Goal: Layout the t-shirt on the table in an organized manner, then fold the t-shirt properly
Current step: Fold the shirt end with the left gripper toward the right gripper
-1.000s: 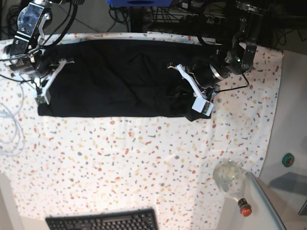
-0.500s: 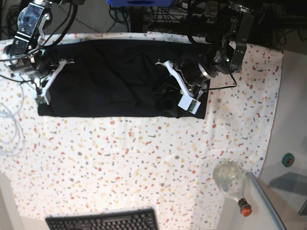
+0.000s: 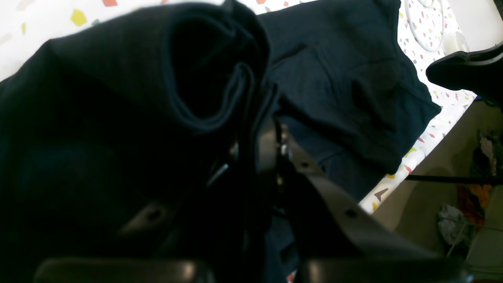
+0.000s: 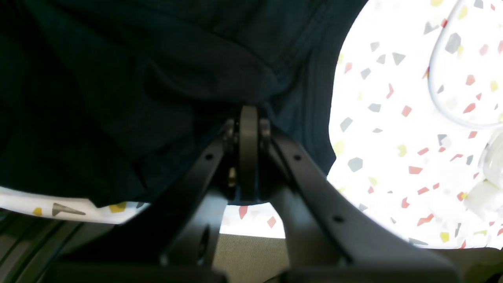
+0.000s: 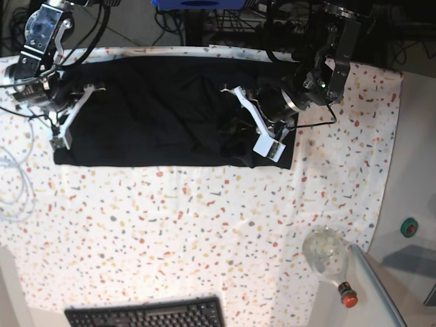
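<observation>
The black t-shirt [image 5: 157, 109] lies spread along the far side of the speckled table [image 5: 204, 231], its right end bunched up. My left gripper [image 5: 238, 133] is at that bunched end. In the left wrist view the left gripper [image 3: 255, 145] is shut on a rolled fold of the t-shirt [image 3: 338, 86]. My right gripper [image 5: 65, 102] is at the shirt's left end. The right wrist view shows the right gripper [image 4: 248, 129] shut on the t-shirt [image 4: 157, 78] close to its hem, with the table [image 4: 393, 137] bare beside it.
A clear bottle [image 5: 328, 257] with a red cap lies near the table's right front corner. A black keyboard [image 5: 146, 315] sits at the front edge. A white cable [image 5: 15, 184] loops at the left. A green tape roll [image 5: 409, 227] lies off the table.
My left gripper has carried the shirt's right end leftward over the shirt, bunching the cloth there. The right gripper has stayed put on the left end.
</observation>
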Controlling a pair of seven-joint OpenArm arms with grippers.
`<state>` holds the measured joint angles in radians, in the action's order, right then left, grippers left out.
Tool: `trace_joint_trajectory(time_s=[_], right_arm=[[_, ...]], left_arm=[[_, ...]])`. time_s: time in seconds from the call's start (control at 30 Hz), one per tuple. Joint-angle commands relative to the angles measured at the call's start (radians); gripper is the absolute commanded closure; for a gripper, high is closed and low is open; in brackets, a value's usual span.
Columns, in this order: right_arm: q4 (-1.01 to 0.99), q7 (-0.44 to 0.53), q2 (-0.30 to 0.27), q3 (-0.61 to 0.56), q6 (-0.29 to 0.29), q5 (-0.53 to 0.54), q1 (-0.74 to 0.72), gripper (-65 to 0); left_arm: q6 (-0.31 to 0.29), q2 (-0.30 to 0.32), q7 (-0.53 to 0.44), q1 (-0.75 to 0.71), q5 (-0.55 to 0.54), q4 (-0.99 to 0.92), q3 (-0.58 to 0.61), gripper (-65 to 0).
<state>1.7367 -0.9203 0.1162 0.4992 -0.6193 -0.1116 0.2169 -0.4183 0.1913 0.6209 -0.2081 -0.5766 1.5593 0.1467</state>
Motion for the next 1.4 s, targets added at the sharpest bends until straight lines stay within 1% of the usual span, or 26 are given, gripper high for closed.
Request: trace_joint_trajectory(time_s=[0.0,0.73,0.77,0.87,0.9,1.0,1.37], right_arm=[[0.015,0.011,-0.005,0.002,-0.006,0.003,-0.007,0.0],[0.015,0.011,-0.005,0.002,-0.006,0.003,-0.009,0.0],[0.015,0.011,-0.005,0.002,-0.006,0.003,-0.009,0.0],[0.015,0.011,-0.005,0.002,-0.006,0.003,-0.007,0.0],[0.015,0.011,-0.005,0.002,-0.006,0.003,-0.007,0.0],[0.015,0.011,-0.005,0.002,-0.006,0.003,-0.007,0.0],[0.015,0.011,-0.005,0.002,-0.006,0.003,-0.007,0.0]], left_arm=[[-0.011,0.001,-0.017,0.003,-0.019,0.017,0.000,0.0],[-0.011,0.001,-0.017,0.003,-0.019,0.017,0.001,0.0],[-0.011,0.001,-0.012,0.003,-0.019,0.017,0.001,0.0],[-0.011,0.000,0.057,0.012,-0.019,0.017,0.000,0.0],[-0.011,-0.002,0.063,0.012,-0.019,0.017,-0.002,0.0],[-0.011,-0.013,0.061,0.016,-0.015,0.017,-0.012,0.0],[-0.011,-0.013,0.061,0.034,-0.016,0.016,-0.005,0.0]])
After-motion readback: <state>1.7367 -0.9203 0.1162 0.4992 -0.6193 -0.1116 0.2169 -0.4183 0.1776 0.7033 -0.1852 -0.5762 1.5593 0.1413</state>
